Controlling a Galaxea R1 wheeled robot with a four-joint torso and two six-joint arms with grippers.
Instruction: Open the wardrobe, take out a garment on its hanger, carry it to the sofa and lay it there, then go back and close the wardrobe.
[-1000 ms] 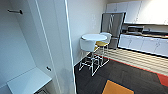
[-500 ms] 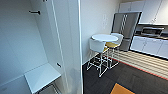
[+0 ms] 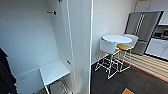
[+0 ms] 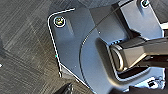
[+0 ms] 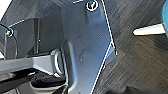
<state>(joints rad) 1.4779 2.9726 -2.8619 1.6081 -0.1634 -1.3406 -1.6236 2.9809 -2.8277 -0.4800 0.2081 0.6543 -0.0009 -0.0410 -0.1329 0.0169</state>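
The wardrobe (image 3: 27, 37) stands open right in front of me in the head view, its white inside wall taking up the left half. One black hook (image 3: 51, 12) sticks out of the wall high up, and a low white shelf (image 3: 53, 71) sits at the bottom. Its open white door (image 3: 80, 45) stands edge-on in the middle of the picture. A dark piece of fabric (image 3: 6, 72) hangs at the lower left edge. Both wrist views look down past the robot's own dark plate at the carpet.
Right of the door, a round white table (image 3: 117, 38) stands with white and yellow stools (image 3: 110, 53) on dark carpet. Behind it are a steel fridge (image 3: 143, 30) and kitchen cabinets (image 3: 157, 48). A white leg (image 5: 147, 29) beside a blue edge lies near my right arm.
The whole head picture has shifted: the camera has turned left and come closer. The wardrobe's inside now takes up more of the view, and the table sits further right.
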